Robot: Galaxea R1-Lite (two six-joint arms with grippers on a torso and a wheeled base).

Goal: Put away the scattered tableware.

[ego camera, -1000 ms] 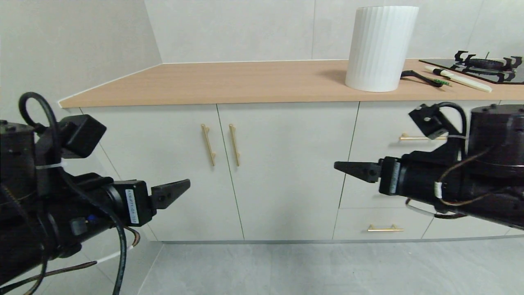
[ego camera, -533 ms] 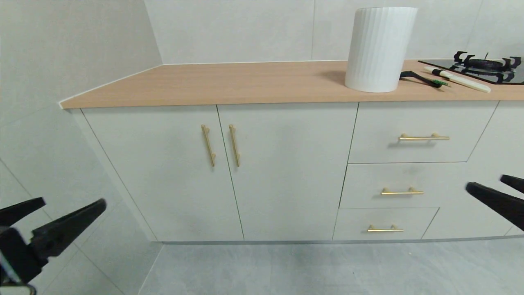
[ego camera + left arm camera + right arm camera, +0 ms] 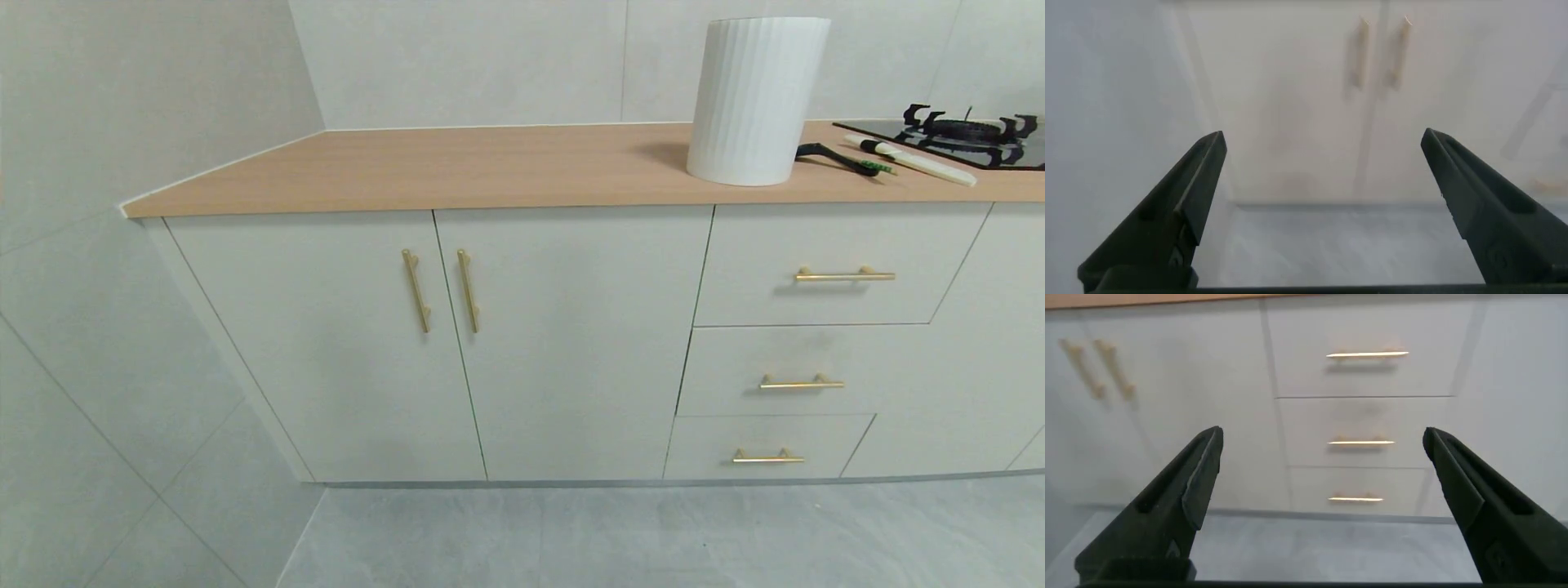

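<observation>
Left hand (image 3: 1321, 137), right hand (image 3: 1321, 433) higher, before cabinet (image 3: 571, 327)

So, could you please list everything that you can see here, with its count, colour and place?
ribbed container: one, white, upright on the worktop
black-handled utensil: one, black and green, lying beside the container
cream utensil: one, cream, lying by the hob
hob: one, black, worktop's right end
worktop: one, wood brown, atop the cabinets
cabinet doors: two, pale grey, gold handles
drawers: three, pale grey, stacked
left tool: black, open, facing the doors
right tool: black, open, facing the drawers
</observation>
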